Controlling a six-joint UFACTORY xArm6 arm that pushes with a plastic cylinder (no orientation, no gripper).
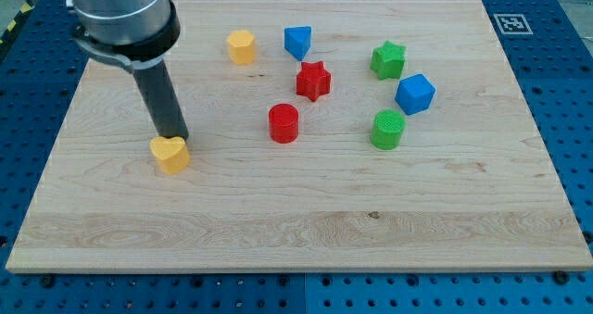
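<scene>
Our tip (173,136) rests against the top side of the yellow heart-shaped block (170,154) near the left edge of the wooden table (306,231), well apart from the red cylinder block (283,123); no grasping tool shows.

Yellow heart block (170,154), pale wooden board (306,221)

We are in a robotics lab: a wooden board (306,231) on a blue perforated table (565,82), fiducial tag (509,23) at its corner.
</scene>
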